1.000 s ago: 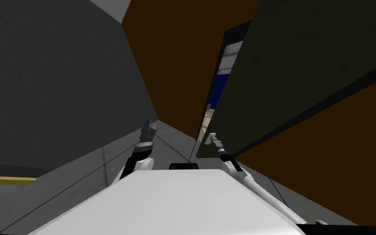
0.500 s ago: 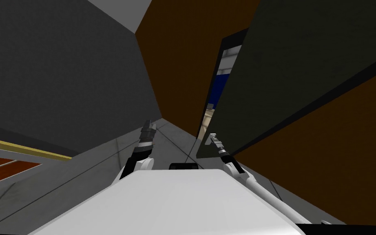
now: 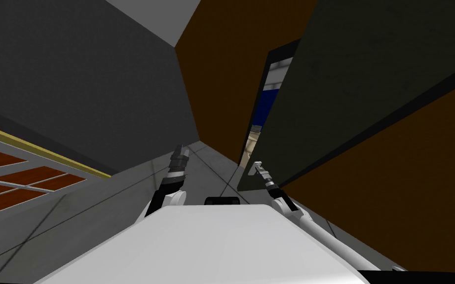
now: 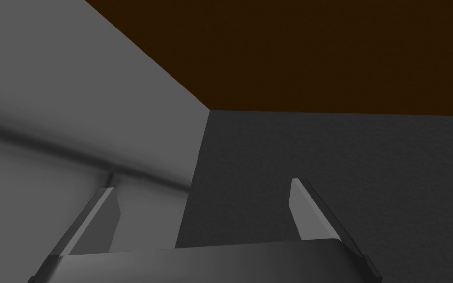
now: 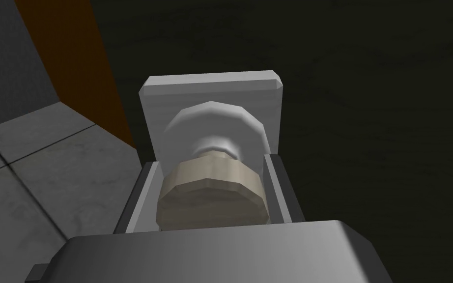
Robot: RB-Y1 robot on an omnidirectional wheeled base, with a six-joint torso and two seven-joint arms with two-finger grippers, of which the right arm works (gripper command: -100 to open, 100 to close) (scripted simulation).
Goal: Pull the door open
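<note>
Now the right tool [image 5: 211,166] is clamped on the beige knob [image 5: 213,196] of the dark, partly open door [image 3: 350,74]; the left tool [image 4: 203,192] is open.

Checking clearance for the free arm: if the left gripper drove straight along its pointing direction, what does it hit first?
Most likely the dark grey wall, near its corner with the floor and the brown wall. Nothing shows between the left gripper and it; distance unclear.

No readable text, label or number appears anywhere.
</note>
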